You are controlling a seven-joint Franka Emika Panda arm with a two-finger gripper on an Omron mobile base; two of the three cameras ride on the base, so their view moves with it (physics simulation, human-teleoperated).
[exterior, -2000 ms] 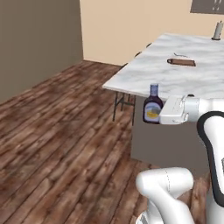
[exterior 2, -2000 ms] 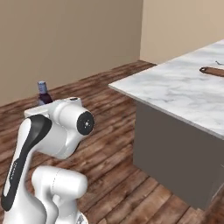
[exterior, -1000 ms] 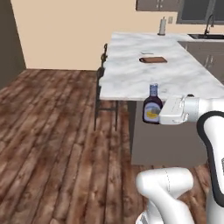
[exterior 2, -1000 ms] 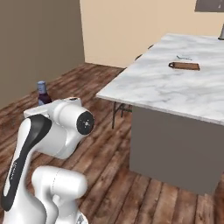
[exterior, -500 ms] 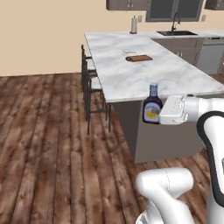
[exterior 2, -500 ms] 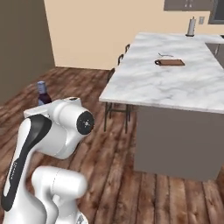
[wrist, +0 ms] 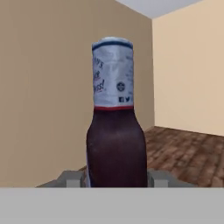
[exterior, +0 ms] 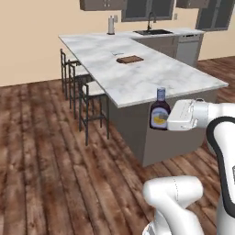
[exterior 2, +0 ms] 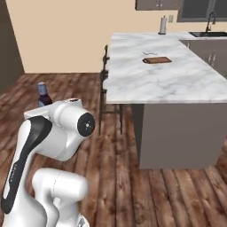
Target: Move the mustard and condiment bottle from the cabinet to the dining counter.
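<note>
The dining counter (exterior: pixel 137 75) serves as the landmark: a large white, grey-veined marble slab on a grey base, L-shaped where it runs toward the back wall. On top of it, toward its far half, lies a small brown board (exterior: pixel 130 59). Farther back along the counter stands a pale upright roll (exterior: pixel 111 25), and beyond that, at the back run, a dark sink (exterior: pixel 153 32) with a faucet. Dark bar stools (exterior: pixel 89 105) line the counter's long side, tucked under its overhang. Above the back end of the counter hang grey-brown wall cabinets (exterior: pixel 102 4). The floor around the counter is dark reddish wood planks (exterior: pixel 46 160), and the walls behind are plain beige.

The condiment bottle (exterior: pixel 159 111) is held upright in the air just in front of the counter's near corner, off the slab and well above the floor, its cream-yellow label facing the left base camera. In the hand view its dark body and pale printed neck wrap rise straight up between the finger tips. The gripper (wrist: pixel 114 178) is pinched on the condiment bottle's lower body, one grey finger (wrist: pixel 70 178) pressed to each side. From the right base view the bottle's cap and neck (exterior 2: pixel 42 94) peek above the arm's white shoulder, well apart from the counter.
</note>
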